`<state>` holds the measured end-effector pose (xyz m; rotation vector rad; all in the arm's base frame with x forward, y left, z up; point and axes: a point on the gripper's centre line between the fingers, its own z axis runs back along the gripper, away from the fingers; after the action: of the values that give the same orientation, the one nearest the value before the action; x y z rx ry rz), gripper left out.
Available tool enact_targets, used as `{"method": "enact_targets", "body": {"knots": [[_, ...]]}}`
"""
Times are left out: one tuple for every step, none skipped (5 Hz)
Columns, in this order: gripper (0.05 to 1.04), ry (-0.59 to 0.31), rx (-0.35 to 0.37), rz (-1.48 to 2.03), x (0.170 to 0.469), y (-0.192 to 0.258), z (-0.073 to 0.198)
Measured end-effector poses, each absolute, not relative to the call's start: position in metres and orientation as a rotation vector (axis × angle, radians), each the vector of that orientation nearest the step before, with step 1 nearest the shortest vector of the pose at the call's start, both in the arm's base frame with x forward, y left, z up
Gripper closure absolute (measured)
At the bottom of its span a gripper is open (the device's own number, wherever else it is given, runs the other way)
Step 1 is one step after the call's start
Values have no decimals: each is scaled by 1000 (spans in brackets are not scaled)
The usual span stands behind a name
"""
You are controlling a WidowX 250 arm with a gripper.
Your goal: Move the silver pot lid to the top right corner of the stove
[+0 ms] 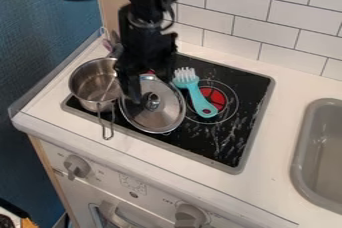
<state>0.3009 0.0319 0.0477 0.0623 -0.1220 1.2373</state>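
I am in a kitchen, a toy one by its look; I have a black stovetop (pixel 227 144) with a round red burner mark (pixel 212 97) set into a pale counter (pixel 277 189), and a grey sink (pixel 298 164) to one side of it; white tiles (pixel 250 32) with dark joints line the wall behind; below the counter's front edge I see grey knobs (pixel 77 166) and an oven handle (pixel 123 219); a steel pot (pixel 90 84), a silver lid (pixel 160 117) and a turquoise brush (pixel 199 97) fit the kitchen too.

One lid (pixel 159 116), one pot (pixel 92 83), one brush (pixel 198 97), two knobs (pixel 77 166)
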Motion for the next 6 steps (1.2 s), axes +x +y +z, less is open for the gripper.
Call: {"method": "enact_targets", "body": {"knots": [[83, -102, 118, 1231, 299, 34, 30], [135, -100, 126, 1211, 304, 27, 24], [406, -106, 131, 1195, 303, 24, 22], [695, -107, 131, 1190, 304, 25, 20], [807, -102, 133, 1179, 303, 24, 20], [807, -94, 137, 1168, 300, 22, 21]]}}
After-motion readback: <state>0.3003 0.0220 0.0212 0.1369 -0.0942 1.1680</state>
